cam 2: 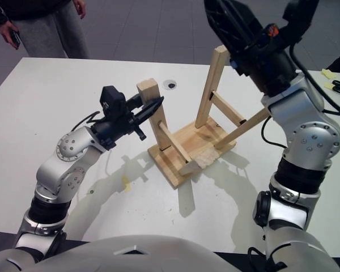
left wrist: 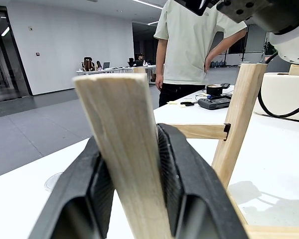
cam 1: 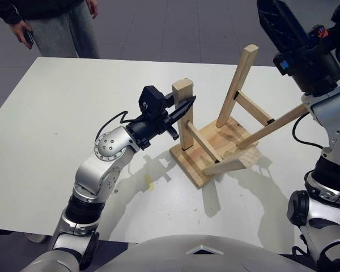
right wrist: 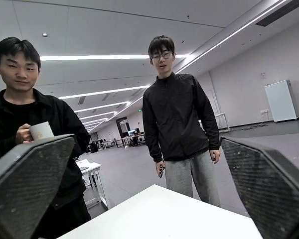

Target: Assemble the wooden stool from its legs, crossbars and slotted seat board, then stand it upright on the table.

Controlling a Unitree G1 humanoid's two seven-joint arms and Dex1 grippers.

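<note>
Most of the stool (cam 1: 229, 136) is looking assembled already, as far as I am judging it: it is lying upside down near the middle of the table (cam 1: 56, 113), with the slotted seat board (cam 1: 192, 170) resting flat on the surface and the legs pointing upward; crossbars (cam 1: 252, 107) are running between the legs; however, the legs are not standing parallel, the tall leg (cam 1: 238, 85) and the right-hand leg (cam 1: 272, 127) are leaning to different sides, and the fourth leg (cam 1: 226, 166) is pointing up from the board toward me, so I am thinking that some joints are not seated fully; what is remaining is to press the legs home, then to turn the stool over and stand it upright. The left gripper (cam 1: 184, 107) is clamping the near-left leg (cam 1: 182, 122) just below its top end; the right gripper (cam 2: 265, 20) is hanging high above the right side of the stool, touching nothing. The head views are giving the whole layout and the tilt of the legs; the left wrist view is adding the close detail, both fingers (left wrist: 97, 189) pressing against opposite faces of the leg with no gap; the right wrist view is showing that arm's own fingers (right wrist: 30, 174) spread wide with nothing between them, which is harder to judge from the head views.
</note>
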